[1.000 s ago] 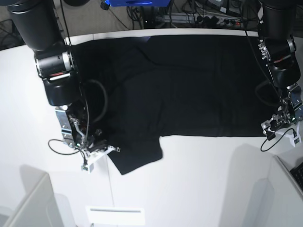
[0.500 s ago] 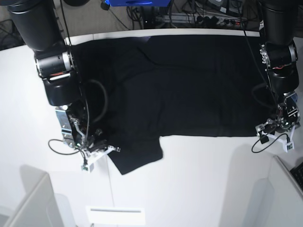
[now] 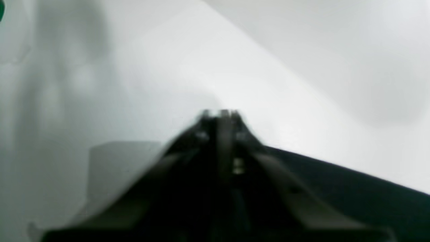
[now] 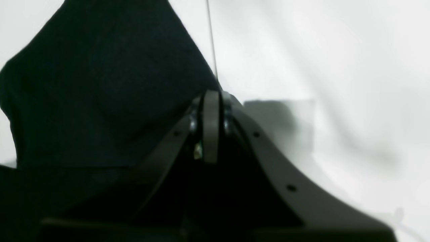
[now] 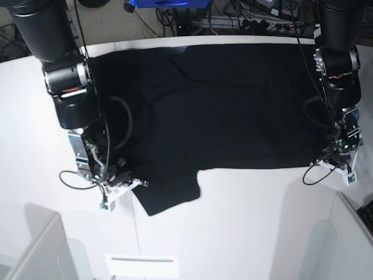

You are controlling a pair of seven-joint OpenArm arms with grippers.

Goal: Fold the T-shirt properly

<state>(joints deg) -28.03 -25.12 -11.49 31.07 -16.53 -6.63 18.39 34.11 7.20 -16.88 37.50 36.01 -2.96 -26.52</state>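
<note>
The black T-shirt (image 5: 221,105) lies spread, plain side up, on the white table (image 5: 245,221), with one sleeve (image 5: 169,195) pointing to the front. My right gripper (image 5: 125,185) is at that sleeve's edge. In the right wrist view its fingers (image 4: 211,101) are shut, with the black cloth (image 4: 100,84) reaching their tips. My left gripper (image 5: 336,166) is at the shirt's front right hem corner. The left wrist view is blurred. There its fingers (image 3: 221,116) look shut, with black cloth (image 3: 352,195) beside them. I cannot tell whether cloth is pinched there.
White dividers stand at the front left (image 5: 35,251) and front right (image 5: 355,233) of the table. A white label plate (image 5: 141,265) lies at the front edge. Cables and a blue device (image 5: 163,3) sit behind the table's far edge.
My left gripper has moved down and leftward toward the shirt's front right hem corner. The right arm and the shirt have not moved.
</note>
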